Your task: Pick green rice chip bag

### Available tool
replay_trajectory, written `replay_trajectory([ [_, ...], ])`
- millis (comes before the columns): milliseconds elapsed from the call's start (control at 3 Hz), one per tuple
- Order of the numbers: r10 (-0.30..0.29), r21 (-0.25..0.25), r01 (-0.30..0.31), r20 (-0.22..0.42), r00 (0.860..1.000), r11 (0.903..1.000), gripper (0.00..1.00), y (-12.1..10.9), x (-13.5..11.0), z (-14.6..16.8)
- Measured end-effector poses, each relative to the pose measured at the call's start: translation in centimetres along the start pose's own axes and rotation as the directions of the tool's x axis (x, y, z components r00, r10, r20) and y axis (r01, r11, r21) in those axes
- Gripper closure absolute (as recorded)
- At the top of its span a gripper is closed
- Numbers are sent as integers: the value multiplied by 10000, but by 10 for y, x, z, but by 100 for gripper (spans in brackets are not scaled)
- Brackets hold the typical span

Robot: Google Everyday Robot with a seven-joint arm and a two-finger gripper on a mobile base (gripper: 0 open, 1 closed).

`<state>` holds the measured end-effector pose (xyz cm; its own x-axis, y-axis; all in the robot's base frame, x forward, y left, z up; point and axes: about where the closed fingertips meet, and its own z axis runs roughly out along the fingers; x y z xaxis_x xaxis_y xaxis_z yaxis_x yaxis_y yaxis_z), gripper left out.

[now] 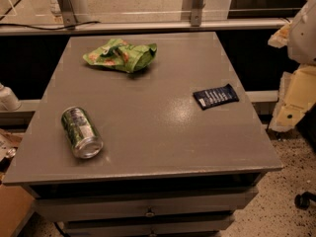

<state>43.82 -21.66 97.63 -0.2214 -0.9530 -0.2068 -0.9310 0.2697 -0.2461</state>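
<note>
Reaching long is main risk: green rice chip bag lies crumpled at rear of desk, near back edge. A low push could slide it toward the rail, and foil may slip from grasp. Pincer hangs beyond desk's right side, well apart from bag; fully open; nothing seen held. Dark blue wrapper lies near direct path. Drink can front left, out of way. Mid-desk open.
</note>
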Motion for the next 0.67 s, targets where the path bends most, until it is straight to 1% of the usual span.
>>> replay_trajectory([
  [333,0,2,0,1,10000,10000,0,0,0,0],
  [667,-233,60,232,195,9995,9997,0,-3,-9,7],
])
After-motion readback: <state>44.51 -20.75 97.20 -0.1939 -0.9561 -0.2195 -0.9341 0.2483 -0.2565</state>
